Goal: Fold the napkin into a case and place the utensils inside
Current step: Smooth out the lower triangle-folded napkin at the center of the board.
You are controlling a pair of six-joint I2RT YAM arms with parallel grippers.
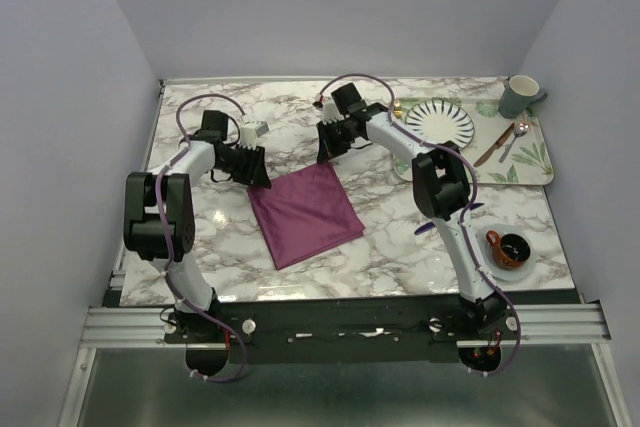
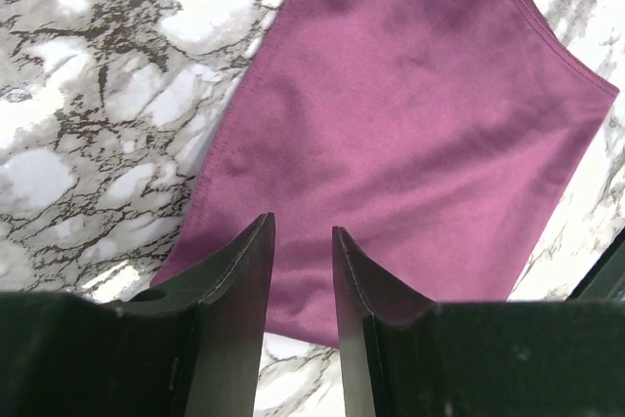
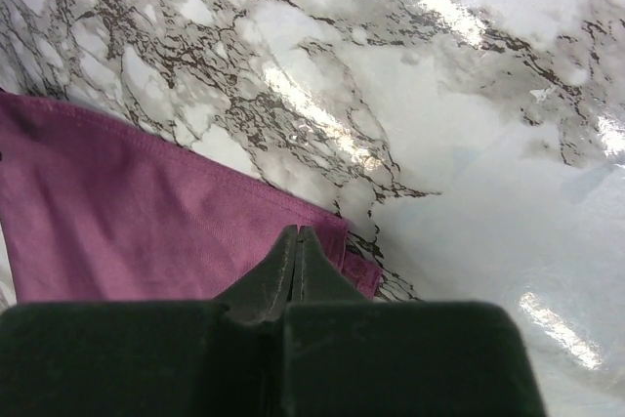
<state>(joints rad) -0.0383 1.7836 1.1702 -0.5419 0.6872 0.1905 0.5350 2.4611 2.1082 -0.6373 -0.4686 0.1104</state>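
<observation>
Napkin (image 1: pixel 305 215): flat on the marble table (image 1: pixel 400 247), about mid-table, sitting as a diamond btw the two arms.
Napkin vs L gripper (image 1: pixel 260 181): the tips are right at the cloth's left corner. In the L wrist view the purple cloth (image 2: pixel 410 124) spreads out under and ahead of the fingers (image 2: pixel 244 280).
Napkin vs R gripper (image 1: pixel 323 157): the tips are down on the far corner. In the R wrist view that corner (image 3: pixel 322 227) sits right at the tips.
L jaws: part open w/ a clear gap, and purple shows through it. Nothing is gripped; they hang just over the cloth near its edge.
R jaws: closed tight, tip to tip, no gap. They're empty over the corner, and the cloth shows a small flap beside them.
Tray (image 1: pixel 547 175): far right, well apart from the napkin. It carries a patterned plate (image 1: pixel 440 122), a grey mug (image 1: pixel 518 97), a silver spoon (image 1: pixel 514 140) and a thin copper-brown utensil (image 1: pixel 490 154).
Hard to see, top view: both grippers cover their corners, so contact can't be read there. The utensil is too small to call fork or knife.
Hard to see, L wrist: the fingers and housing cut off the near edge. Can't tell if the tips touch cloth.
Hard to see, R wrist: the housing blocks the lower frame. Glare washes out the marble at right.
</observation>
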